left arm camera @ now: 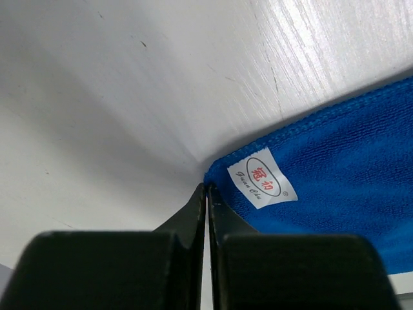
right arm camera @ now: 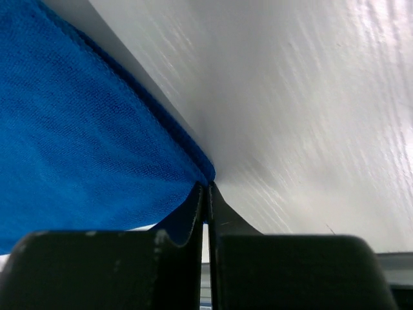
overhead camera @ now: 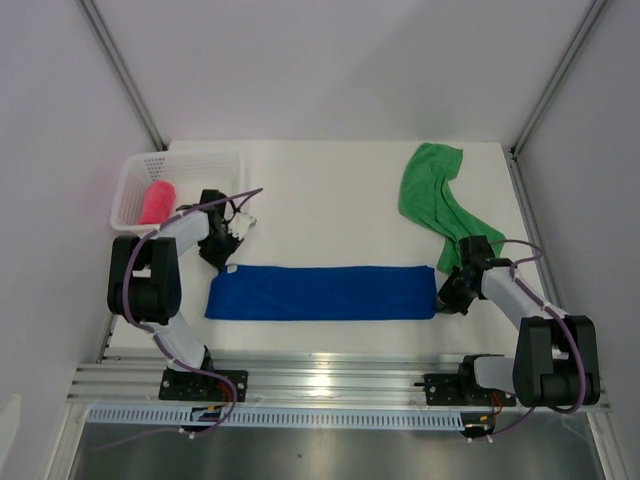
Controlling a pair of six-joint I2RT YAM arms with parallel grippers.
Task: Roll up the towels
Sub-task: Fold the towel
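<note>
Blue towel [overhead camera: 320, 292]: solid royal blue all over, no print; fine knit up close, hem stitched in the same blue. Its label [left arm camera: 263, 177]: white, w/ a red oval logo and dark script beneath. Green towel [overhead camera: 432, 195]: plain bright green. Pink towel [overhead camera: 157, 203]: plain pink-red. Basket [overhead camera: 135, 180]: white mesh. Table [overhead camera: 320, 200]: white, faint grain streaks. My left claw [left arm camera: 206, 187] and right claw [right arm camera: 206, 186]: matte black fingers, a few pale scuffs. My left arm [overhead camera: 185, 228] and right arm [overhead camera: 510, 290]: pale grey links, black joints. Rail [overhead camera: 330, 385]: bare silver metal. Walls [overhead camera: 320, 70]: pale lilac-grey.
</note>
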